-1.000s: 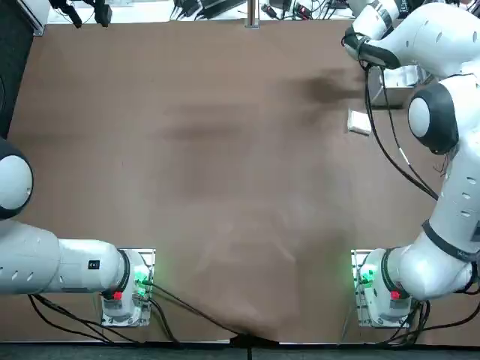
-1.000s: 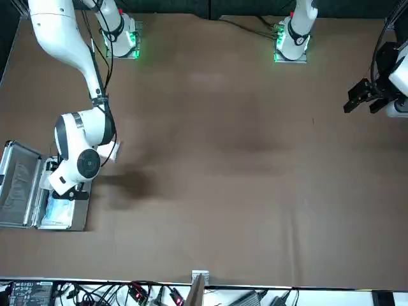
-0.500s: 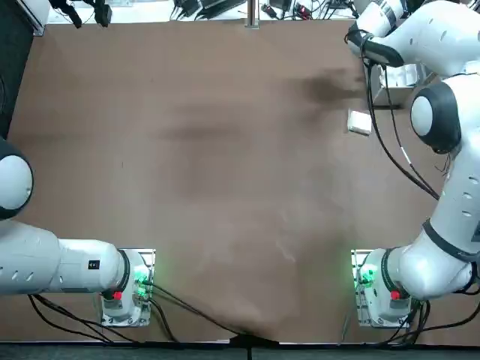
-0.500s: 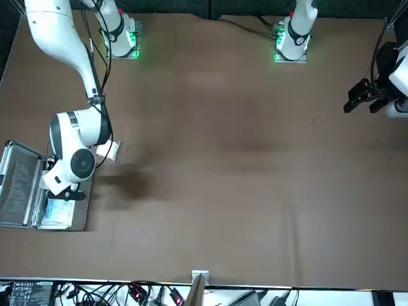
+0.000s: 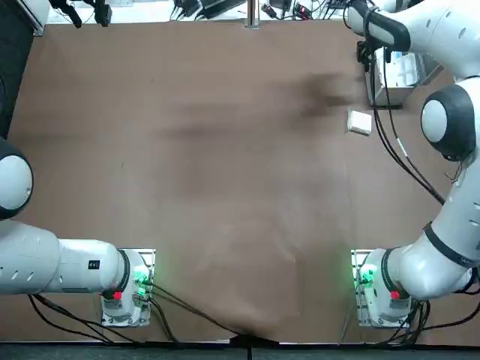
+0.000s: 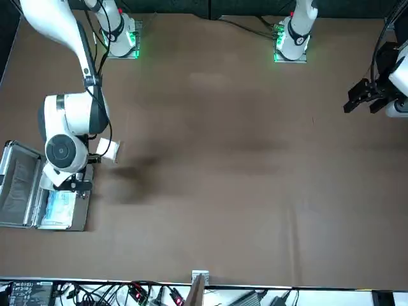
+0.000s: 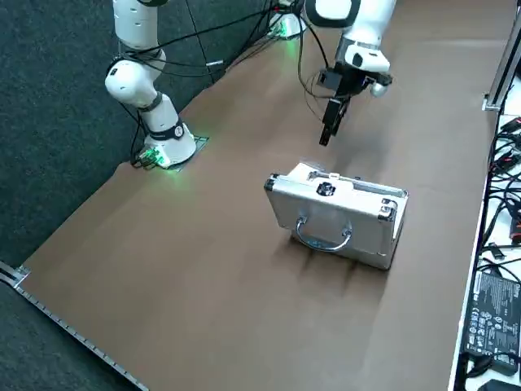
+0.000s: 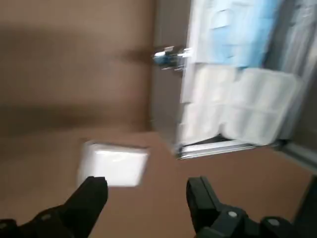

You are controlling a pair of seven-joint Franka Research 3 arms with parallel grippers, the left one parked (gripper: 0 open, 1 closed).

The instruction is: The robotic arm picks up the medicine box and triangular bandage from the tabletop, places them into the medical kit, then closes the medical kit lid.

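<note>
- Right gripper point(image 8: 147, 182): fingers released and spread apart, grasping nothing; in the right side view it hangs, pointing down, in the upper right, near the medical kit point(image 7: 334, 213).
- Medicine box point(image 8: 117, 164): lies flat on the tabletop point(image 5: 202, 187), apart from both fingers; upper right of the top view, beside the kit.
- Triangular bandage point(image 8: 260, 106): inside the kit, beside a pale blue item point(image 8: 242, 32).
- Medical kit lid point(image 6: 19, 187): open, at the front view's left edge.

The right gripper point(image 8: 147, 182), above the brown bench point(image 5: 202, 187), is black. The small rectangular box point(image 5: 359, 122) and puffy two-lobed pack point(image 8: 260, 106) are white. The metal case point(image 7: 326, 213) is silver.
</note>
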